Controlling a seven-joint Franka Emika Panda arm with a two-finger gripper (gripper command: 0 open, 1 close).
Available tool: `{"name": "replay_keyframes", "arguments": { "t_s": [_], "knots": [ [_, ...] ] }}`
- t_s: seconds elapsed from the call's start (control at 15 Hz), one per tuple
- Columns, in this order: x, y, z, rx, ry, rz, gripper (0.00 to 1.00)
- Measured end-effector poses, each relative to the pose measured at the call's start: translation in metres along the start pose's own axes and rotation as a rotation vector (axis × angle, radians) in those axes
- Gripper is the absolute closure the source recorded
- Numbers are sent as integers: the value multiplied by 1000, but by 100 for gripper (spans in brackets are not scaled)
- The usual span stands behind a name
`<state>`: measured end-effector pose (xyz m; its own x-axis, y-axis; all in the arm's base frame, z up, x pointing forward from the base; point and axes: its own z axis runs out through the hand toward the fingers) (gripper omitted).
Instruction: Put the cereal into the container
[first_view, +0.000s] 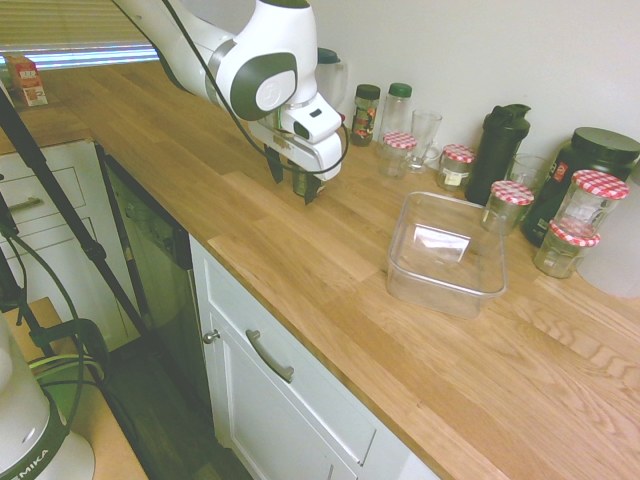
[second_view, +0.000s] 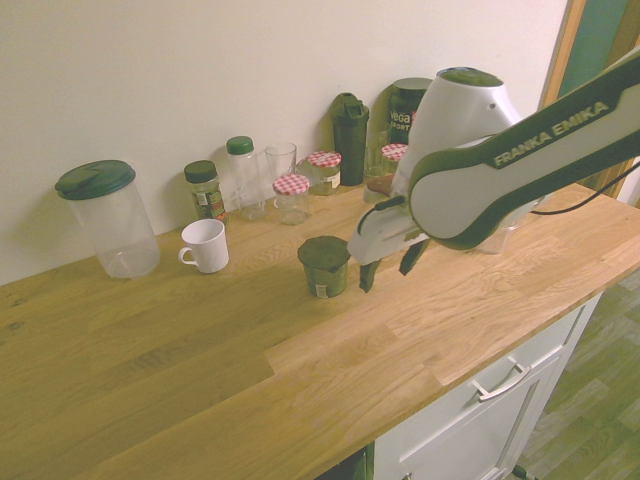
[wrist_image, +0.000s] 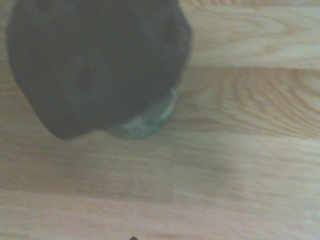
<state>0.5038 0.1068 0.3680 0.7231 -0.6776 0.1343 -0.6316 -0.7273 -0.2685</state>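
Second exterior view — open gripper (second_view: 389, 276), beside cereal (second_view: 324, 268)

Wooden table (second_view: 230, 350) carries cereal (second_view: 324, 268), white mug (second_view: 205, 246), lidded pitcher (second_view: 112, 220) — also clear container (first_view: 446, 255). Dark shaker bottle (first_view: 496, 152) and spice jar (first_view: 365, 115) — both are standing upright on it.

so the room's got a plain pale wall (second_view: 300, 60) behind a wood-plank counter (second_view: 200, 380), white cabinets (first_view: 290, 410) w/ metal handles, 1 window blind (first_view: 75, 28) with light leaking under it
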Motion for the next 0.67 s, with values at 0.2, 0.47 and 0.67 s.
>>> {"name": "replay_keyframes", "arguments": {
  "t_s": [0.2, 0.47, 0.67],
  "knots": [
    [2, -26, 19, 17, 36, -86, 0],
    [-3, -51, 30, 63, 118, -205, 0],
    [-6, -64, 40, 90, 149, -239, 0]
  ]
}}
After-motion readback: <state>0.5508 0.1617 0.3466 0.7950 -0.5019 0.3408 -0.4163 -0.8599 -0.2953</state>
